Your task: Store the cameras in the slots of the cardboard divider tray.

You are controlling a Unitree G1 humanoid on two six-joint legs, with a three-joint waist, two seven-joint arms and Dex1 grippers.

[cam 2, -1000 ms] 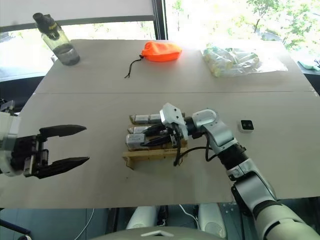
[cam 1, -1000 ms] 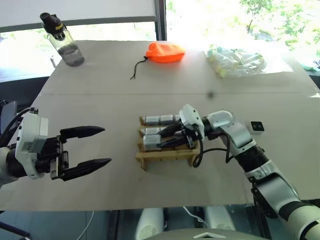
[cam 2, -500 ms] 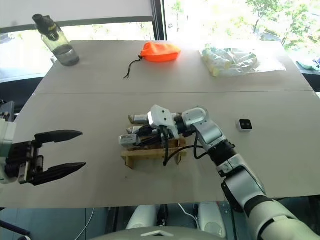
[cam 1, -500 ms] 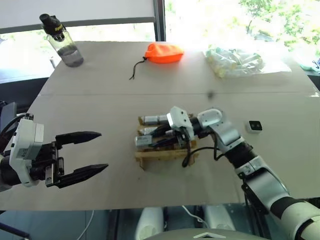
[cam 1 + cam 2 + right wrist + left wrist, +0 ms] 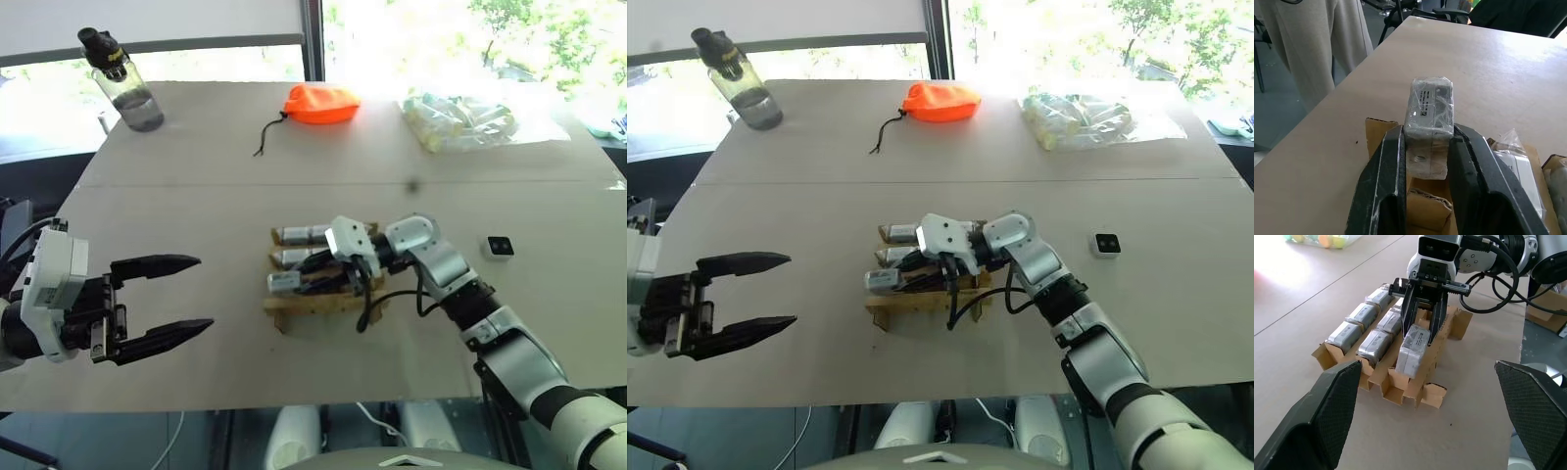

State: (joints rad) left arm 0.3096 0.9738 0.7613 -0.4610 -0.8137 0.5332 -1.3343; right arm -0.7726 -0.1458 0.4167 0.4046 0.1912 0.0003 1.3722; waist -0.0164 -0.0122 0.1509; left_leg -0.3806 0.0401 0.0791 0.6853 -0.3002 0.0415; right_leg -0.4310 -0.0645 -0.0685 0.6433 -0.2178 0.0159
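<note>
The right claw (image 5: 1422,328), pinching a wrapped camera (image 5: 1413,350), had shifted toward the desk's left edge over the cardboard divider tray (image 5: 1400,387); the left claw (image 5: 174,296) stayed spread near that edge.

Bottle (image 5: 122,82), orange pouch (image 5: 323,102), plastic-wrapped bundle (image 5: 465,120)

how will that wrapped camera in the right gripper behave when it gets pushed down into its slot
The camera looks like a stiff boxy block, so it should slide in without bending. Its clear film wrap is shiny and wrinkled, so it may slip between the right gripper fingers. The cardboard divider tray looks thin and light, so a push might shift it or buckle it.
</note>
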